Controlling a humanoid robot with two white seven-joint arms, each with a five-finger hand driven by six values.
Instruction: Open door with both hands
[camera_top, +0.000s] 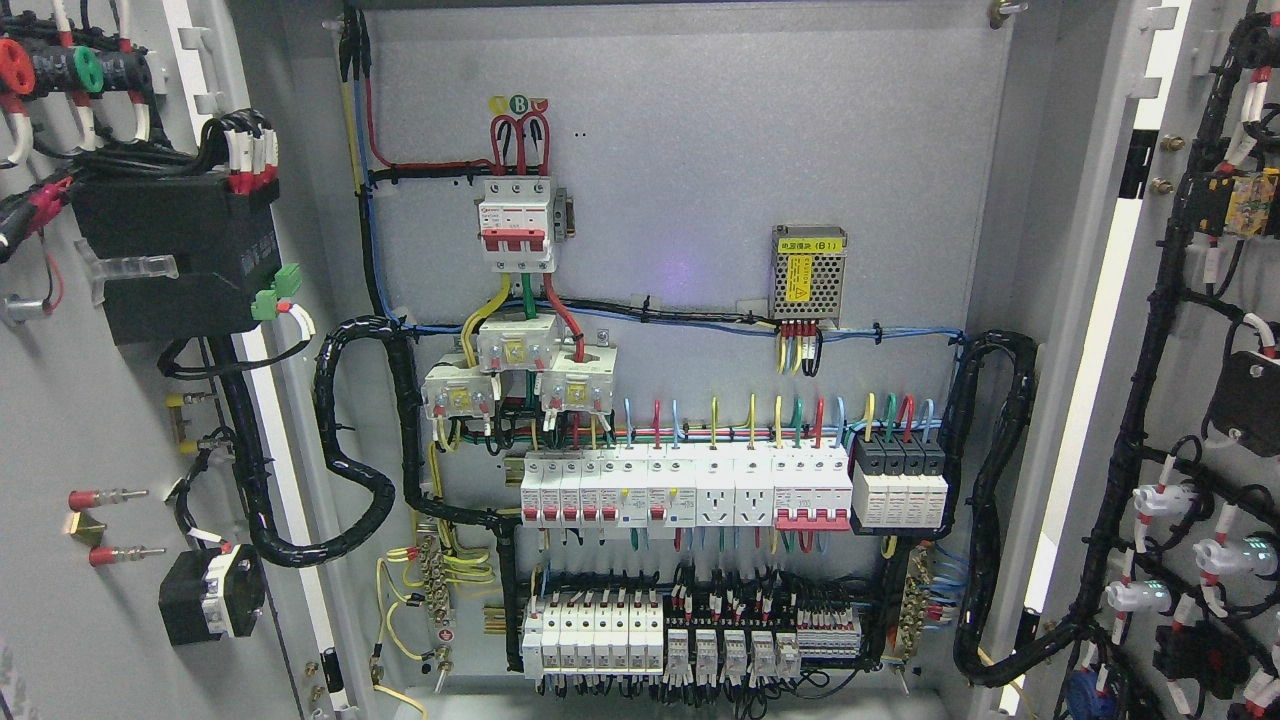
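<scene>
A grey electrical cabinet stands with both doors swung wide open. The left door (80, 400) shows its inner face at the picture's left, with a black box and wired parts on it. The right door (1100, 330) shows its inner face at the right, with black cable bundles and white lamp backs. Between them the back panel (700, 150) carries a red-and-white main breaker (515, 220), a row of white breakers (690, 490) and lower terminal blocks (690, 640). Neither of my hands nor arms shows in the head view.
Thick black cable looms (365, 470) hang at the left hinge side and another loom (995, 500) at the right hinge side. A small metal power supply (809, 272) with a yellow label sits at the upper right of the panel.
</scene>
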